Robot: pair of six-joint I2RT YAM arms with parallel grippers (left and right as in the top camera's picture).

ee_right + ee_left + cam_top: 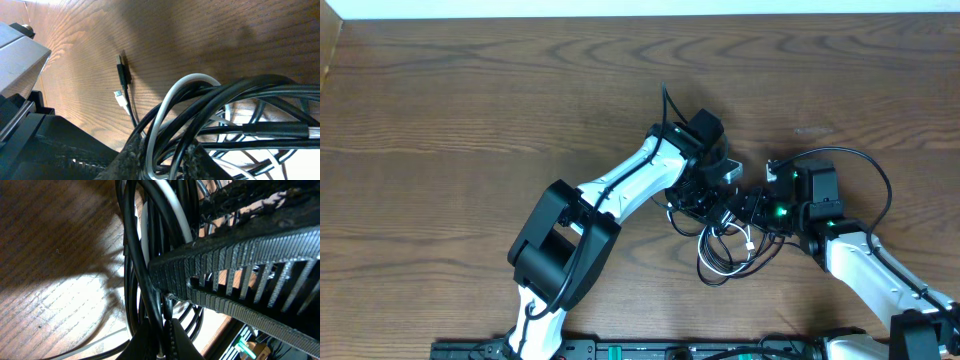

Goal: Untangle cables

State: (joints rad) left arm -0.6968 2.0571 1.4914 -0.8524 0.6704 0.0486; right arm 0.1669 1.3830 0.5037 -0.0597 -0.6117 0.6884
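The cables [725, 250], black cords and a white one, lie in a tangled bundle at the table's centre between both grippers. My left gripper [708, 203] is shut on black and white strands [150, 265] at the bundle's left top. My right gripper [752, 210] is closing on a bunch of black cords and a white cord [200, 107] from the right. In the right wrist view a black plug [120, 67] and a white plug [119, 96] lie on the wood beyond the bundle. The other gripper's ribbed finger [240, 265] crosses the left wrist view.
The wooden table [470, 120] stretches wide to the left and back. A thick black wire [875, 175] loops from the right arm near its wrist. A rail with electronics [650, 350] runs along the front edge.
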